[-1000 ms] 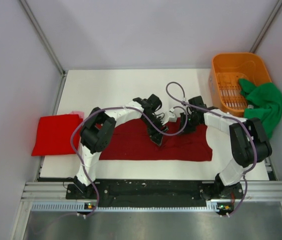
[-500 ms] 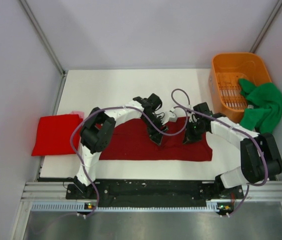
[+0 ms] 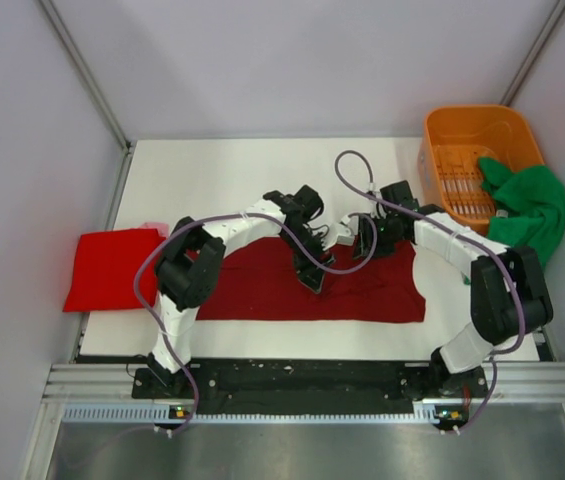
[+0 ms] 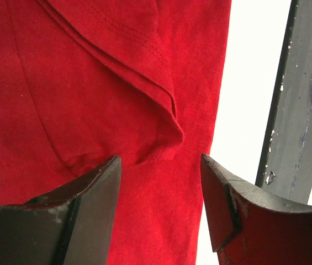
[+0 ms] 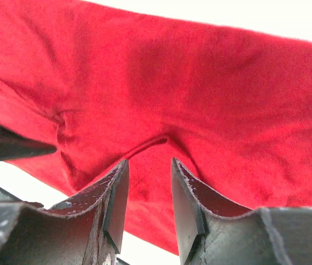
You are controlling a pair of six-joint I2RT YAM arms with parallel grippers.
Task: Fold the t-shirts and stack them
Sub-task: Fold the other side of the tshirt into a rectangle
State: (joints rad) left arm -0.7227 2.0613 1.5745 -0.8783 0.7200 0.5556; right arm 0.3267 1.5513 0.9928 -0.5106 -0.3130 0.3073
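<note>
Lying beneath left fingers (image 4: 92,199), right fingers (image 5: 111,204): maroon t-shirt (image 3: 262,290)

Bright even light, soft shadows, blown-out whites

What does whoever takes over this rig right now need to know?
Left gripper: open, low over a fold in the maroon t-shirt, gripping nothing.
Right gripper: open, just above the same shirt near its far edge, holding nothing.
Bright red t-shirt: folded, at the left edge of the table.
Green t-shirt: unfolded, draped over the rim of the orange basket.
Left to do: finish folding the maroon one, fold the green one, stack all three.
</note>
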